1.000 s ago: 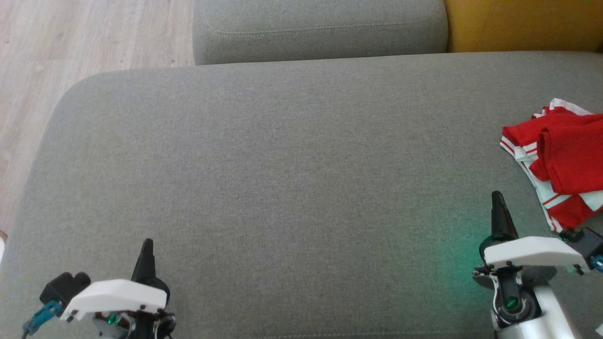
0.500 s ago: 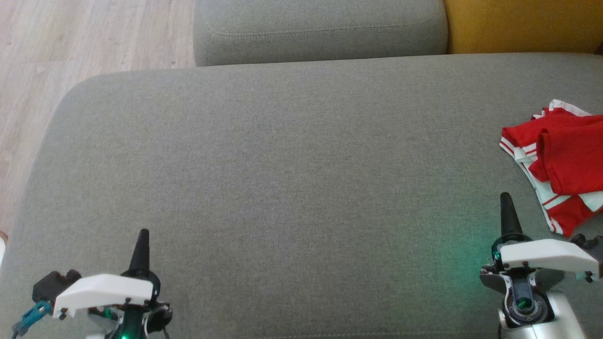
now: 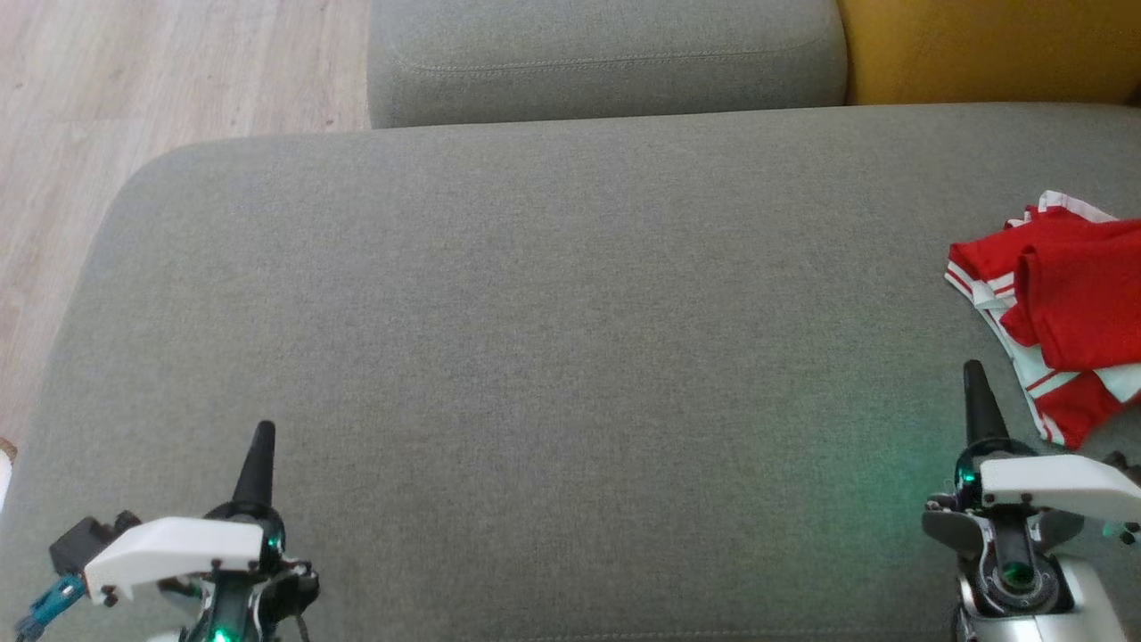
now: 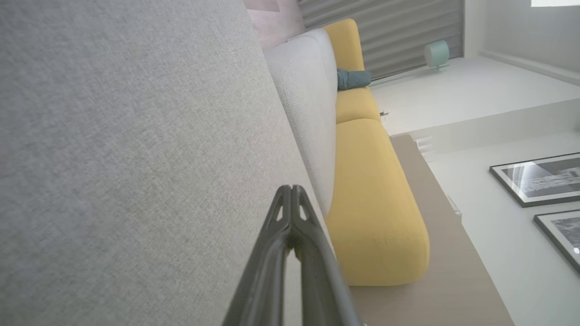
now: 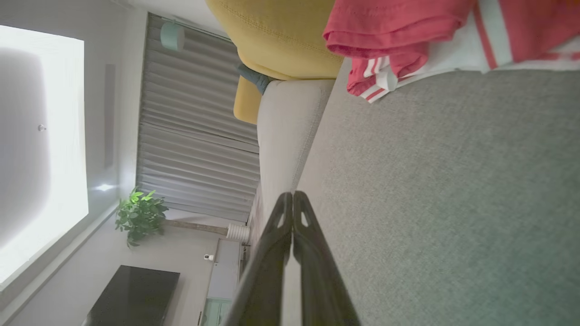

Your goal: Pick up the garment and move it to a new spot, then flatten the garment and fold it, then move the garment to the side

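A folded red garment point(image 3: 1065, 308) with white stripes lies at the right edge of the grey sofa cushion point(image 3: 553, 312); it also appears at the top of the right wrist view point(image 5: 421, 36). My right gripper point(image 3: 973, 370) hovers just left of and below it, fingers pressed together and empty point(image 5: 292, 195). At the lower left, my left gripper point(image 3: 263, 431) is shut and empty too, over bare cushion point(image 4: 291, 188).
A grey backrest cushion point(image 3: 606, 53) stands behind the seat, with a yellow cushion point(image 3: 989, 45) to its right. Wooden floor point(image 3: 107, 107) lies past the cushion's left edge. The wide middle of the seat is bare fabric.
Both grippers have drifted outward in the head view: the left one to the left, the right one to the right, nearer the garment's lower edge. The garment has not moved.
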Controlling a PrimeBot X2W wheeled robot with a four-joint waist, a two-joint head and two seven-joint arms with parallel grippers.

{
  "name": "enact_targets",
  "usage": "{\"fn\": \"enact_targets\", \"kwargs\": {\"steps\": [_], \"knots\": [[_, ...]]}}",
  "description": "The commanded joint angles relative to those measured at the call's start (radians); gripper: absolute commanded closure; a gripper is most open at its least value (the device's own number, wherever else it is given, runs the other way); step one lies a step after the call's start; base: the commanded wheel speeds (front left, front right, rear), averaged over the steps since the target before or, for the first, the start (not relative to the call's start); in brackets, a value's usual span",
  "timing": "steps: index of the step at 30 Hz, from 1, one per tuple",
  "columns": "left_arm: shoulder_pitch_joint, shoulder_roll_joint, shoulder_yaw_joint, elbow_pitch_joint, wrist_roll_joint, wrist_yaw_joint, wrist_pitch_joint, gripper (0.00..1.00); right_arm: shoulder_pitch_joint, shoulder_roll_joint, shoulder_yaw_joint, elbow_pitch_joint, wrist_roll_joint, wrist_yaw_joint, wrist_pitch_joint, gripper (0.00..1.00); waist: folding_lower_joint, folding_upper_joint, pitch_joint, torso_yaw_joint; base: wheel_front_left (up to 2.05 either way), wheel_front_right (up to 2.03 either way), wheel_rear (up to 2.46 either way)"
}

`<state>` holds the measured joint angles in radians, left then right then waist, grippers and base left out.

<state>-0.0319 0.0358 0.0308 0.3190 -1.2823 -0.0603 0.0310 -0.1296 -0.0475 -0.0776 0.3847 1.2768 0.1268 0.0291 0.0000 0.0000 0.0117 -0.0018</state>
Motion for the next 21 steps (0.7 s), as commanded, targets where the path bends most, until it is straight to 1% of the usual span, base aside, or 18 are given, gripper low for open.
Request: {"fn": "enact_targets", "kwargs": {"steps": [1,21], "knots": [[-0.057,0.012,0.035,-0.042,-0.035,-0.013,0.008,1.0,-0.018,-0.004,0.009,-0.049,0.037,0.003,0.01,1.0,0.0,0.0,-0.001,0.0,0.0,0.0,0.0],[-0.071,0.014,0.07,-0.065,-0.25,-0.055,0.063,1.0,0.011,-0.003,-0.025,-0.116,0.255,0.004,0.065,1.0,0.0,0.0,-0.007,0.001,0.0,0.0,0.0]]}}
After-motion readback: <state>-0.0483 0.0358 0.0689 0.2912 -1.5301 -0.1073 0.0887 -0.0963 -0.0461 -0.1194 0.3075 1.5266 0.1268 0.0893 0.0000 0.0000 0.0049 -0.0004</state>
